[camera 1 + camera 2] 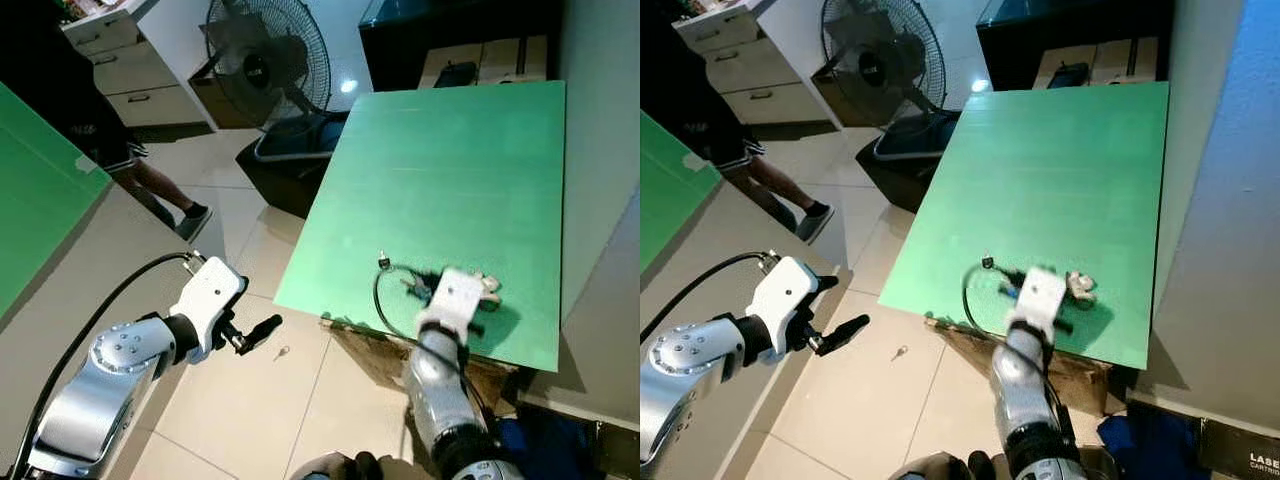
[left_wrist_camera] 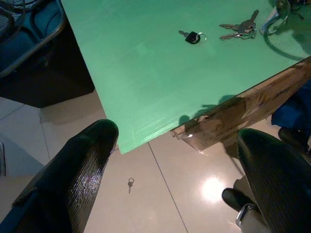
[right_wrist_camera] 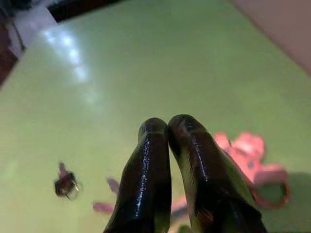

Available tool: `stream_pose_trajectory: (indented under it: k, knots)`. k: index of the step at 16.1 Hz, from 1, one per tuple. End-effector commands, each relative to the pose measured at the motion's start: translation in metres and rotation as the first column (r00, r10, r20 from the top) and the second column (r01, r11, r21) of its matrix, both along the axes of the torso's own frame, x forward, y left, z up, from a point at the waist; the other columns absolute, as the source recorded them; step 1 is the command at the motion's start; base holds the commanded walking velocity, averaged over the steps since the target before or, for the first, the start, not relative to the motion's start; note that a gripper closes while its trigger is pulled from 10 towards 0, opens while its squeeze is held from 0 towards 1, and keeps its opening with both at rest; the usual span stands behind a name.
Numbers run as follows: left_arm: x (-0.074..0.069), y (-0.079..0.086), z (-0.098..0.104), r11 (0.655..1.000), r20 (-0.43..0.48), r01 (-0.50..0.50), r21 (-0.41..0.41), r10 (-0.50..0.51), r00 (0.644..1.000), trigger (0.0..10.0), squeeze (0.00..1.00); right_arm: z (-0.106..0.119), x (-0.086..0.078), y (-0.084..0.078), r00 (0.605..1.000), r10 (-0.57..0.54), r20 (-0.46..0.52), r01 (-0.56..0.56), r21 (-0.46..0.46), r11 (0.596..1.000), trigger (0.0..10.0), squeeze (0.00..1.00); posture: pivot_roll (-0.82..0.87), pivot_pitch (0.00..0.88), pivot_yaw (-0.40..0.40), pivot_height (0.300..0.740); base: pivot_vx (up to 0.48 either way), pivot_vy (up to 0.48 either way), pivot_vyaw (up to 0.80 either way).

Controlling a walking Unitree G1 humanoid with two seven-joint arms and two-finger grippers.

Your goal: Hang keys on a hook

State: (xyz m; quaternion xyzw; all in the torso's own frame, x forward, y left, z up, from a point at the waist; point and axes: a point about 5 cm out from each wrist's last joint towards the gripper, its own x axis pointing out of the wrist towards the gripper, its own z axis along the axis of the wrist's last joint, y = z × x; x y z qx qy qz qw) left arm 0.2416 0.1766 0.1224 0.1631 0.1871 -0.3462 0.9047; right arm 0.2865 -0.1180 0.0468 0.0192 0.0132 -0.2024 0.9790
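A bunch of silver keys [image 2: 240,29] lies near the front edge of the green table [image 1: 450,170]. A single black-headed key [image 2: 193,37] lies a little apart from it, and a pale pink piece with a loop [image 3: 252,155] lies on the bunch's other side. My right gripper [image 3: 167,127] hovers low over the bunch, fingers pressed together with nothing seen between them. Its white wrist [image 1: 455,295] hides the fingertips from above. My left gripper [image 2: 177,133] hangs open over the floor, left of the table's front corner [image 1: 262,330].
One small key [image 1: 282,352] lies on the tiled floor below the left gripper. A standing fan [image 1: 262,60] and a dark cabinet [image 1: 450,30] stand behind the table. A person's legs [image 1: 150,185] are at far left by drawers. A cardboard box [image 1: 370,350] sits under the table.
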Motion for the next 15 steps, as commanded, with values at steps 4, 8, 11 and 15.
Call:
stream_pose_trajectory:
  k: [4, 8, 11, 15]
  knots:
    - [0.0, 0.004, -0.005, 1.0, -0.03, -0.006, 0.025, 0.007, 1.0, 10.0, 0.0, 0.002, -0.001, 0.022, 0.997, 0.049, -0.052, -0.048, 0.017, 0.999, 10.0, 0.0, -0.02, 0.146, 0.4, 0.74, 0.0, 0.0, 0.0]
    - [0.001, 0.004, -0.004, 1.0, -0.027, -0.004, 0.025, 0.004, 1.0, 10.0, 0.0, -0.009, 0.002, 0.018, 0.99, 0.08, -0.114, -0.071, 0.078, 0.994, 10.0, 1.0, 0.0, 0.136, 0.4, 0.74, 0.0, 0.0, 0.0]
    - [-0.001, 0.006, -0.004, 0.999, -0.026, -0.008, 0.031, 0.009, 1.0, 10.0, 0.0, -0.011, 0.003, 0.014, 0.99, 0.079, -0.119, -0.069, 0.086, 0.994, 10.0, 1.0, 0.0, 0.132, 0.4, 0.74, 0.0, 0.0, 0.0]
    - [-0.002, 0.007, -0.005, 0.999, -0.028, -0.012, 0.033, 0.013, 1.0, 10.0, 0.0, -0.012, 0.0, 0.013, 0.992, 0.055, -0.113, -0.047, 0.072, 0.996, 10.0, 1.0, 0.0, 0.13, 0.4, 0.74, 0.0, 0.0, 0.0]
